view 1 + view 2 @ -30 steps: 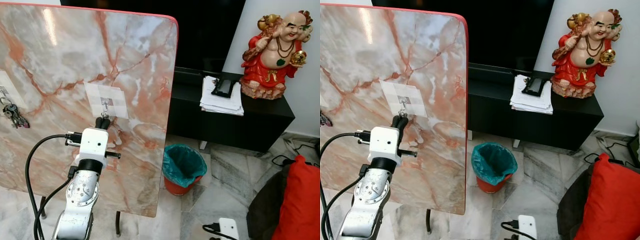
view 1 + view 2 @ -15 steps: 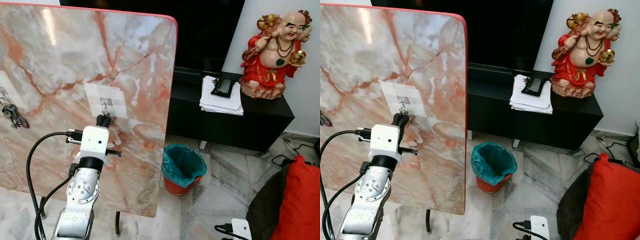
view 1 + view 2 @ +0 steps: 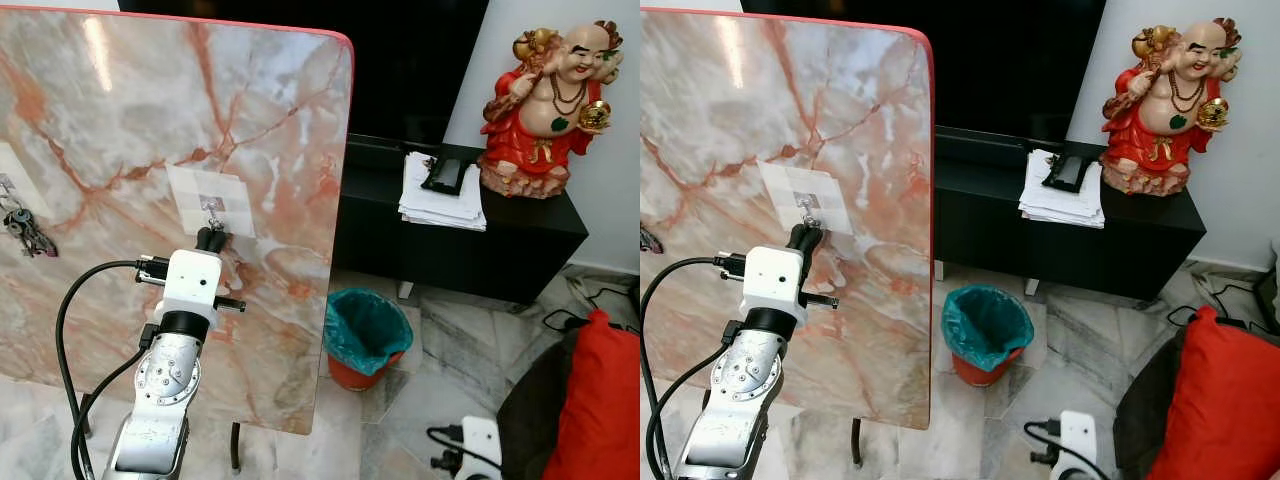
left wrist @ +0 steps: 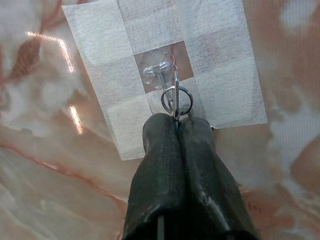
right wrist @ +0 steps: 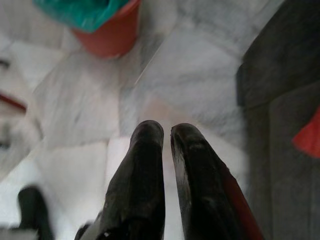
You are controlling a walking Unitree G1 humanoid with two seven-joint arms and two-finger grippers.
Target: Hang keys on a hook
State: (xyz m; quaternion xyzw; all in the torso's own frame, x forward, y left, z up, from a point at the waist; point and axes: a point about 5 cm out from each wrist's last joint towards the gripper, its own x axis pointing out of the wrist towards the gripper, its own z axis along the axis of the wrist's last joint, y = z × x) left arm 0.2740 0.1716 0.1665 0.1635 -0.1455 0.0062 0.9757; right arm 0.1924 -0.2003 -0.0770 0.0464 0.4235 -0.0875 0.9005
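Note:
A clear stick-on hook [image 4: 159,70] sits on a white taped patch [image 3: 212,200] on the upright marble board [image 3: 120,110]. My left gripper [image 4: 177,122] is shut on a small silver key ring [image 4: 176,100] and holds it right at the hook. The ring overlaps the hook's metal prong; whether it hangs on it I cannot tell. In the left eye view the left gripper [image 3: 210,238] touches the patch's lower edge. The keys themselves are hidden between the fingers. My right gripper [image 5: 166,132] hangs low over the floor, slightly open and empty.
Another bunch of keys [image 3: 22,228] hangs at the board's left edge. Right of the board stand a red bin with a teal liner [image 3: 365,335], a black cabinet [image 3: 520,250] with papers and a red statue [image 3: 550,100], and a red cushion [image 3: 600,400].
My left gripper has crept slightly up towards the hook. The right wrist at the bottom of the eye views has shifted a little to the right.

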